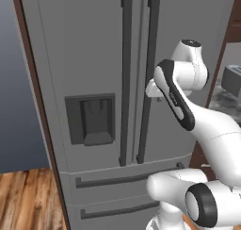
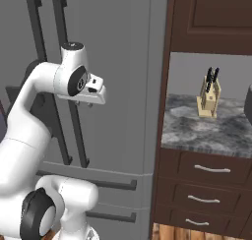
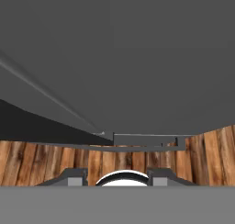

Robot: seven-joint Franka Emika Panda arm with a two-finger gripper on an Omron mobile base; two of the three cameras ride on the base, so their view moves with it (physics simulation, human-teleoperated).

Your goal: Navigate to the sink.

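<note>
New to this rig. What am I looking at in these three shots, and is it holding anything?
It is a rendered kitchen. A white robot arm rides on a driving base. Two cameras on the base look past the arm from its left and right; both face a grey fridge. The right base view also shows a stone counter with a knife block. The third camera sits on the hand, looking down at the fridge's lower front and the wood floor. The gripper holds nothing; its fingers stand apart.

No text, label, brand, number or sign can be read anywhere. The grey fridge (image 1: 94, 83) doors, its dispenser panel (image 1: 90, 119), the brown drawers (image 2: 206, 185) and the knife block (image 2: 208, 97) on the worktop (image 2: 206, 128) all show plain, unmarked surfaces.
</note>
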